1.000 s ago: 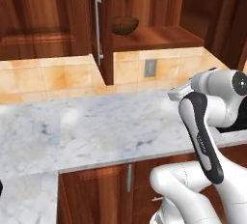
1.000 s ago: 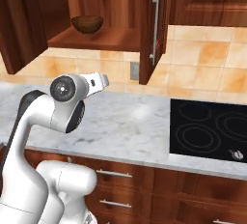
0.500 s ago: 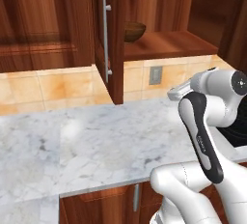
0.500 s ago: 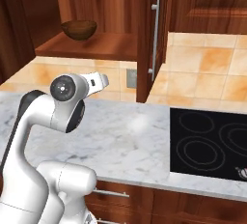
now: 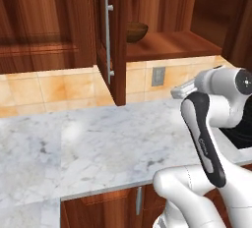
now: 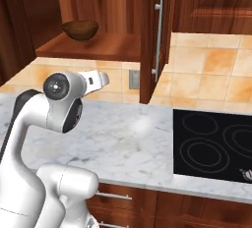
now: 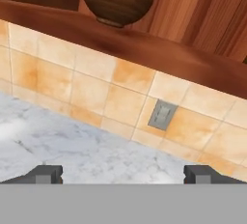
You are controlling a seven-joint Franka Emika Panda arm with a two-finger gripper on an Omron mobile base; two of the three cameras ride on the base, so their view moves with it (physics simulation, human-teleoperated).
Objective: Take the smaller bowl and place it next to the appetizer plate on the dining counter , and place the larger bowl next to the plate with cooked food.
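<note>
Up on the open cabinet shelf [image 6: 93,45], the smaller bowl [image 6: 80,29] now looms nearer as the base closes in; pincer [image 7: 120,175] apparently spread, empty.

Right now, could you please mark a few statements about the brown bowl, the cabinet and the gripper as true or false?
1. The smaller bowl sits on the open cabinet shelf. True.
2. The gripper holds the bowl. False: its fingers are spread wide, with nothing between them.
3. A black cooktop is set into the marble wall counter. True.
4. The cabinet door is closed over the bowl. False: it stands open.
</note>
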